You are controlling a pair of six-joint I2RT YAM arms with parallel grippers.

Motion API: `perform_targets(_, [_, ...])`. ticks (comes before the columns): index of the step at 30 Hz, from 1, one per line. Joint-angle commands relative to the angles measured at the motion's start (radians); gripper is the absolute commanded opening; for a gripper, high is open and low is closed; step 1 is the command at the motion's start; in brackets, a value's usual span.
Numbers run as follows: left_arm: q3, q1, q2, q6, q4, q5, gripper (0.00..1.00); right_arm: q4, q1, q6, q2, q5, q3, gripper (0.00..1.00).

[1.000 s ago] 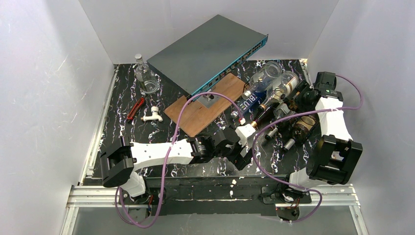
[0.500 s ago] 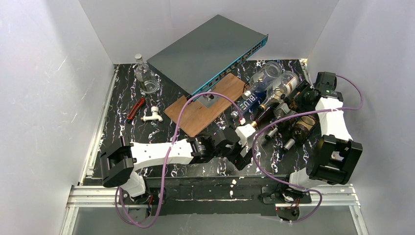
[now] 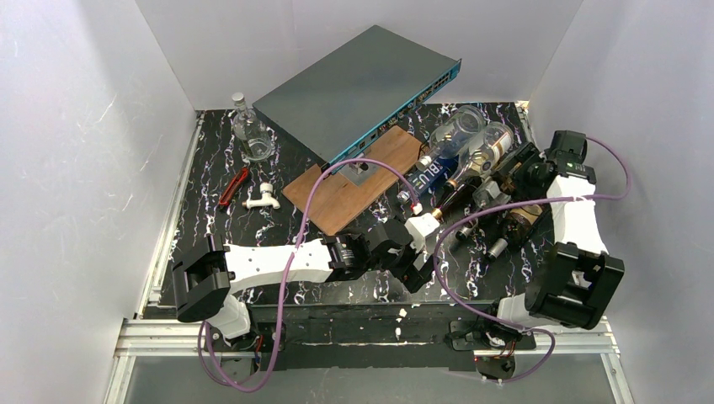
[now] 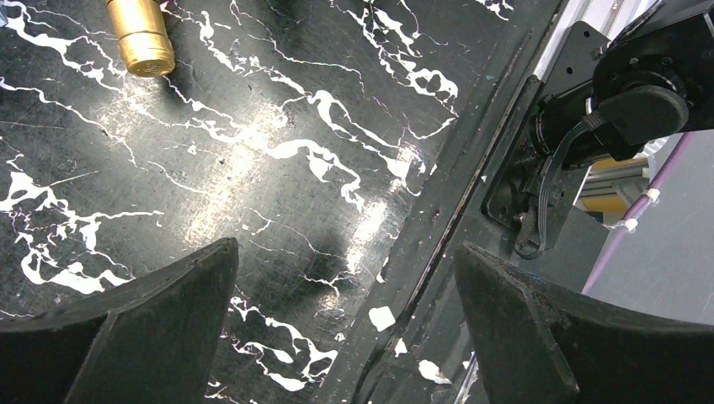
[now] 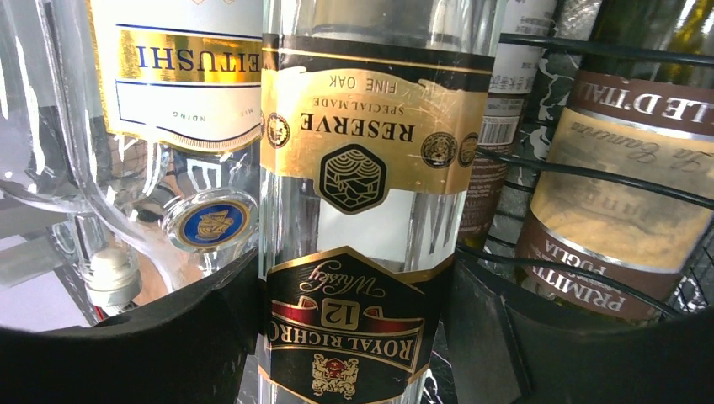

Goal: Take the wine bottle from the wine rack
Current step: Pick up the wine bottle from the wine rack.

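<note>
The wine rack (image 3: 505, 215), thin black wire (image 5: 589, 178), lies at the right of the table with several bottles on it. My right gripper (image 5: 354, 290) is shut on a clear bottle with a gold and black "Reserve 12" label (image 5: 362, 168), one finger pressed on each side of it. This bottle (image 3: 487, 151) lies amid the other bottles in the top view, with my right gripper (image 3: 515, 166) on it. A dark wine bottle with a brown label (image 5: 623, 177) lies to its right in the wire. My left gripper (image 4: 345, 252) is open and empty, low over the table's front edge (image 3: 421, 271).
A clear bottle with a white and gold label (image 5: 177, 76) and a blue-lettered bottle (image 3: 429, 174) lie left of the held one. A gold bottle cap (image 4: 141, 38) points toward my left gripper. Behind are a grey network switch (image 3: 358, 88), wooden board (image 3: 354, 189), glass flask (image 3: 250, 135), red tool (image 3: 233, 187) and white tap (image 3: 263, 199).
My right wrist has shifted a little to the right and toward the near side, with its cable bowing out. The left arm has not moved.
</note>
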State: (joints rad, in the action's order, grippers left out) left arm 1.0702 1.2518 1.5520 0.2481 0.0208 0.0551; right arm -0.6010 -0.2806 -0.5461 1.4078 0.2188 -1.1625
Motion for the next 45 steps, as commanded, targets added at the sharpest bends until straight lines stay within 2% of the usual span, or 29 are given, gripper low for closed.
perform_targets(1, [0.008, -0.003, -0.059, 0.005, 0.004, -0.015, 0.99, 0.034, -0.038, -0.019, -0.089, 0.042, 0.003, 0.03])
perform_targets(21, [-0.013, -0.003, -0.09, 0.008, 0.028, -0.027, 0.99, 0.007, -0.081, -0.061, -0.208, 0.146, 0.032, 0.01])
perform_targets(31, [-0.006, -0.003, -0.091, -0.081, 0.045, -0.039, 0.99, -0.02, -0.096, -0.094, -0.271, 0.174, 0.044, 0.01])
perform_targets(34, [-0.02, -0.003, -0.091, -0.137, 0.083, -0.053, 0.99, -0.026, -0.1, -0.104, -0.287, 0.188, 0.049, 0.01])
perform_targets(38, [-0.079, -0.004, -0.114, -0.217, 0.223, -0.093, 0.99, -0.037, -0.103, -0.116, -0.309, 0.209, 0.057, 0.01])
perform_targets(45, [-0.167, -0.003, -0.179, -0.33, 0.358, -0.069, 0.99, -0.067, -0.103, -0.143, -0.349, 0.257, 0.09, 0.01])
